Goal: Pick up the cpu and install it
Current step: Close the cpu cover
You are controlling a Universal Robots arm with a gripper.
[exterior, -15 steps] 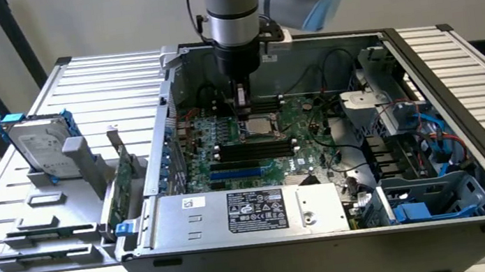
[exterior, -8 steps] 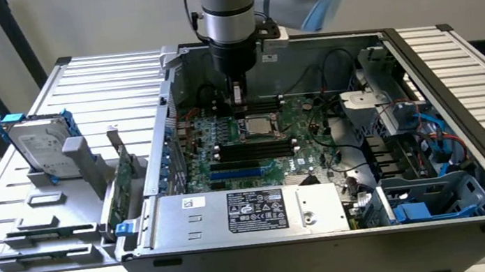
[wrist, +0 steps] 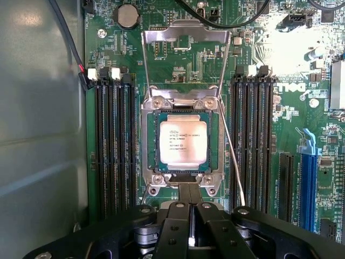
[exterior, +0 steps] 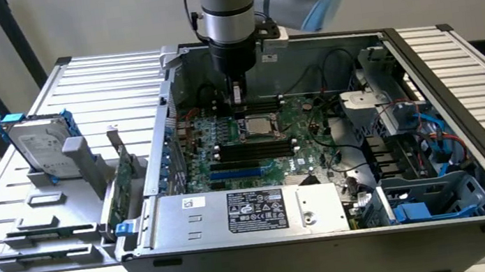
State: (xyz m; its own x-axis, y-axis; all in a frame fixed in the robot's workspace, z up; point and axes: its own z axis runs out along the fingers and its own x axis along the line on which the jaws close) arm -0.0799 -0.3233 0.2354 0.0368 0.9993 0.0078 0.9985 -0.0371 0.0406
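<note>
The cpu [wrist: 183,141], a small square chip with a dull silver top, lies flat in its socket on the green motherboard [wrist: 294,116]. In the exterior view the cpu [exterior: 260,126] sits in the middle of the open computer case. The socket's metal load plate [wrist: 184,39] stands swung open beyond the chip. My gripper [wrist: 188,188] is shut with its black fingers pressed together and nothing between them, its tips at the socket's edge just beside the chip. From outside, my gripper [exterior: 238,103] hangs straight down over the board, close above the socket.
Black memory slots [wrist: 114,145] flank the socket on both sides. A grey power supply box [exterior: 252,210] with a black label lines the case's near side. A silver hard drive [exterior: 37,145] with blue rails stands in a grey holder outside the case, at the exterior view's left.
</note>
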